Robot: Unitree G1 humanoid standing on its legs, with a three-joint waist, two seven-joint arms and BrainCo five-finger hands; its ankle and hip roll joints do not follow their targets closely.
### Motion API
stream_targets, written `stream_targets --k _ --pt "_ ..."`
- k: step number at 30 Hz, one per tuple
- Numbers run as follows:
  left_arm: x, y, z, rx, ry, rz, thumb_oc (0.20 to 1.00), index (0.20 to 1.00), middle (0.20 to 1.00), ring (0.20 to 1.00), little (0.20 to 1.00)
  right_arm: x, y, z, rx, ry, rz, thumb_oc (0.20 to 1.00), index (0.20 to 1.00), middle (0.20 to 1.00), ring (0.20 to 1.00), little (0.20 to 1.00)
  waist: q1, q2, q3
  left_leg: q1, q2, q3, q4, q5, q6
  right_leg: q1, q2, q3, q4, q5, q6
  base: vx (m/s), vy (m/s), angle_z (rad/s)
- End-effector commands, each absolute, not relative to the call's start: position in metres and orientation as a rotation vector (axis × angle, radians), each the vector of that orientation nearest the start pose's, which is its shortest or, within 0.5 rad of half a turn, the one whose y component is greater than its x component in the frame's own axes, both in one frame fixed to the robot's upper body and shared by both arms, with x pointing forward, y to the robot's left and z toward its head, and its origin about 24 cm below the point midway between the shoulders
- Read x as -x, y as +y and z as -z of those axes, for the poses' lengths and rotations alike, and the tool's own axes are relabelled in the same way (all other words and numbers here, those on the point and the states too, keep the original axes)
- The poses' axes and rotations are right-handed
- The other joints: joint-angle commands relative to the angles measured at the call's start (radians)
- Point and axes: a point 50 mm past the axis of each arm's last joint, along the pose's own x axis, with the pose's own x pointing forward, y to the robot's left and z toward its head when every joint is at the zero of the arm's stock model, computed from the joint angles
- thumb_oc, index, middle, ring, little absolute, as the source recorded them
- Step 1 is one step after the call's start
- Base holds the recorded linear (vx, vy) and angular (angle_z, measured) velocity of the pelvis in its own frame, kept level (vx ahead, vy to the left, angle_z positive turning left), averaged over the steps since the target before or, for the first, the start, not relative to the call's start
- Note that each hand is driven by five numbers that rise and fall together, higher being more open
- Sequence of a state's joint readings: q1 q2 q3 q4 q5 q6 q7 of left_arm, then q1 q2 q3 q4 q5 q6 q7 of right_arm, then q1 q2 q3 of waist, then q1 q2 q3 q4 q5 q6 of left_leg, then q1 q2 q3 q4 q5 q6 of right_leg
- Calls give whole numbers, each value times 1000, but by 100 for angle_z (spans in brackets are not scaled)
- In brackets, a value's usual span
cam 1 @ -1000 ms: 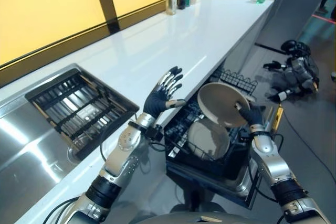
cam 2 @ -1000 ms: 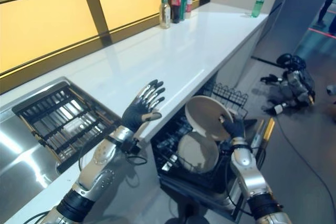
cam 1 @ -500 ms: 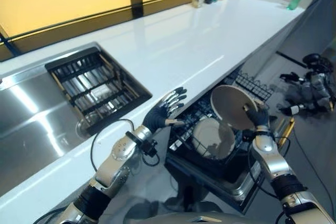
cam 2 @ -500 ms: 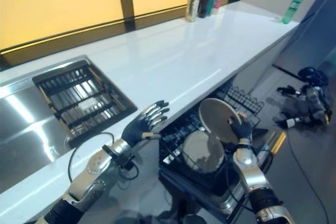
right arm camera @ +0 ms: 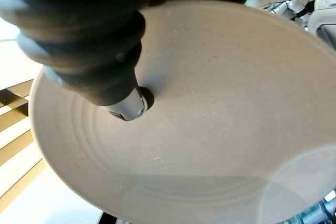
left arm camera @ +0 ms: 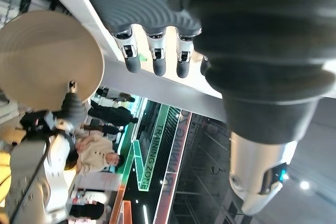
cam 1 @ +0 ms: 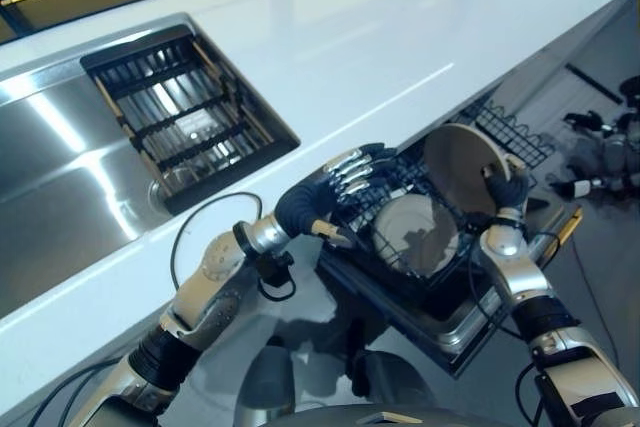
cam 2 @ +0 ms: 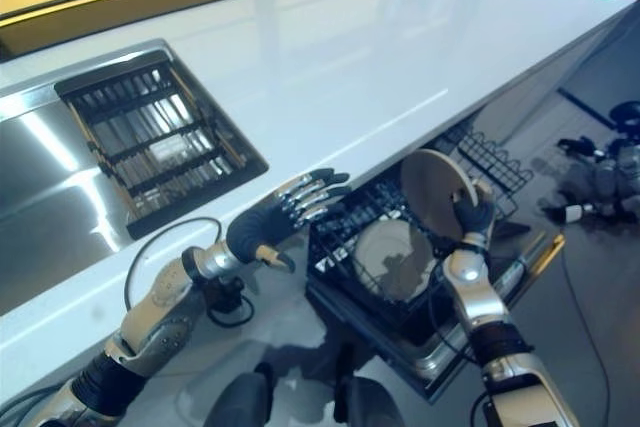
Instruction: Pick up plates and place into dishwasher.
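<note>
We hold a round beige ceramic plate (cam 1: pixel 462 169) in our right hand (cam 1: pixel 507 190), which grips its rim with the fingers behind and the thumb on the face; in the right wrist view the thumb presses on the plate's inner surface. The plate stands almost upright, just above the far part of the black wire dishwasher rack (cam 1: pixel 385 247). A second beige round plate (cam 1: pixel 424 235) already leans in the rack, just in front of the held one.

Our left hand (cam 1: pixel 325 199) hangs with straight, spread fingers at the near-left edge of the rack, holding nothing, just below the edge of the white desk (cam 1: pixel 330 37).

We think the grip is small, only at the rim, so the plate may turn or slip when it goes down. It may also strike the plate already in the rack, or land on top of the wire tines instead of between them and then fall flat. The left hand is near the rack and could knock it.
</note>
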State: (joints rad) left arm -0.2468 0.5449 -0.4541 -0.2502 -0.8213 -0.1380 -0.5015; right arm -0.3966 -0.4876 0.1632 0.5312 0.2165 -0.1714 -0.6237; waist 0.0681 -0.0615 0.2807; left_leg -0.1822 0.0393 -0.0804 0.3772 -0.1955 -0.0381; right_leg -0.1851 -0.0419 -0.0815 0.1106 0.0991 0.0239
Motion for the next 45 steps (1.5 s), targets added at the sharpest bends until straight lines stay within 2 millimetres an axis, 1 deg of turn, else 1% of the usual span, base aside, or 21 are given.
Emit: stream_targets --k 1,4,5,7,10,11,14,15,17,20,22,24,26,27,29,31,34,36,38,41,45 --pt "-227 96 -92 400 -109 1077 1000 1000 1000 1000 1000 -335 -260 -143 323 -383 639 200 200 200 200 200 3 -2 13 -31 -6 15 -138 116 44 66 -86 30 42 -73 121 -17 3 -14" --pt "-226 99 -80 306 -80 1046 1000 1000 1000 1000 1000 -335 -267 -152 346 -413 688 200 200 200 200 200 3 5 17 -41 -8 16 -135 117 43 65 -89 30 38 -71 120 -13 12 -15" --pt "-225 103 -74 290 -57 1029 1000 1000 1000 1000 1000 -335 -273 -158 363 -426 714 200 200 200 200 200 4 9 18 -44 -9 15 -134 117 42 63 -90 29 38 -72 119 -3 27 -13" --pt "-225 108 -69 284 -36 1020 1000 1000 1000 1000 1000 -334 -281 -163 387 -432 744 200 200 200 200 200 8 13 20 -51 -13 14 -131 116 43 61 -93 26 39 -74 118 -10 19 -8" --pt "-224 112 -63 236 -26 997 1000 1000 1000 1000 1000 -336 -291 -164 438 -408 781 200 200 200 200 200 15 16 26 -69 -18 11 -119 116 40 56 -97 20 36 -71 116 -21 0 2" --pt "-224 114 -60 206 -23 982 1000 1000 1000 1000 1000 -336 -295 -162 459 -389 794 200 200 200 200 200 21 18 29 -73 -17 9 -115 115 37 58 -98 16 35 -72 116 2 -13 5" --pt "-225 121 -56 191 -6 938 1000 1000 1000 1000 1000 -339 -302 -157 505 -332 801 200 200 200 200 200 32 18 34 -90 -22 4 -103 113 36 59 -100 11 31 -73 116 -14 -30 -3" --pt "-228 125 -56 176 -8 910 1000 1000 1000 1000 1000 -340 -305 -156 528 -309 809 200 200 200 200 200 41 18 43 -109 -27 1 -96 116 34 56 -102 8 24 -70 114 -98 -50 -5" --pt "-232 130 -57 84 -11 869 1000 1000 1000 1000 1000 -343 -311 -154 530 -270 817 200 200 200 200 200 55 22 57 -135 -30 -6 -87 119 31 50 -104 -1 19 -66 112 -117 -57 -5" --pt "-239 136 -53 -117 -21 808 1000 1000 1000 1000 1000 -349 -319 -163 495 -247 832 200 200 200 200 200 73 27 74 -165 -28 -15 -77 125 25 46 -103 -19 10 -64 111 -94 -48 -2" --pt "-241 140 -48 -122 14 793 1000 1000 1000 1000 1000 -351 -323 -167 468 -244 840 200 200 200 200 200 81 32 79 -173 -29 -19 -77 129 23 47 -103 -28 5 -63 109 -58 -12 0" --pt "-239 141 -38 -146 59 790 1000 1000 1000 1000 1000 -350 -325 -167 452 -244 841 200 200 200 200 200 86 36 80 -175 -33 -26 -77 128 22 50 -106 -36 4 -66 108 -18 13 6" --pt "-236 141 -24 -159 113 789 1000 1000 1000 1000 1000 -352 -322 -165 449 -243 832 200 200 200 200 200 83 35 78 -173 -33 -28 -78 127 21 50 -107 -37 6 -69 109 -2 16 6" --pt "-234 142 -12 -189 153 786 1000 1000 1000 1000 1000 -354 -319 -165 442 -238 823 200 200 200 200 200 80 31 76 -171 -32 -27 -80 127 21 51 -107 -36 6 -70 110 3 13 5" --pt "-230 141 3 -187 212 803 1000 1000 1000 1000 1000 -356 -314 -162 438 -228 806 200 200 200 200 200 74 25 69 -164 -29 -22 -84 127 20 55 -106 -32 4 -73 111 0 0 0" --pt "-226 136 9 -167 227 849 1000 1000 1000 1000 1000 -356 -310 -158 436 -217 790 200 200 200 200 200 67 21 61 -156 -27 -19 -87 124 21 59 -106 -27 3 -75 112 0 0 0" --pt "-219 115 5 -26 223 1021 1000 1000 1000 1000 1000 -356 -304 -149 436 -202 768 200 200 200 200 200 55 14 45 -141 -23 -14 -92 119 22 68 -104 -18 -3 -76 115 46 6 -2" --pt "-210 96 2 49 222 1127 1000 1000 1000 1000 1000 -356 -301 -143 439 -190 755 200 200 200 200 200 48 12 33 -124 -21 -15 -101 114 24 77 -102 -10 -6 -76 118 67 -2 -8" --pt "-203 85 0 110 225 1196 1000 1000 1000 1000 1000 -358 -300 -142 443 -188 743 200 200 200 200 200 41 13 26 -108 -17 -10 -110 111 24 82 -101 -2 -9 -76 122 45 10 -5" --pt "-196 76 -2 200 234 1272 1000 1000 1000 1000 1000 -362 -297 -146 449 -189 734 200 200 200 200 200 33 16 19 -93 -15 -1 -121 109 26 88 -100 7 -13 -76 124 8 1 -5" --pt "-186 67 -10 317 223 1359 1000 1000 1000 1000 1000 -363 -298 -145 466 -182 727 200 200 200 200 200 31 21 6 -75 -13 1 -138 110 26 102 -98 12 -21 -79 126 21 -8 -7"
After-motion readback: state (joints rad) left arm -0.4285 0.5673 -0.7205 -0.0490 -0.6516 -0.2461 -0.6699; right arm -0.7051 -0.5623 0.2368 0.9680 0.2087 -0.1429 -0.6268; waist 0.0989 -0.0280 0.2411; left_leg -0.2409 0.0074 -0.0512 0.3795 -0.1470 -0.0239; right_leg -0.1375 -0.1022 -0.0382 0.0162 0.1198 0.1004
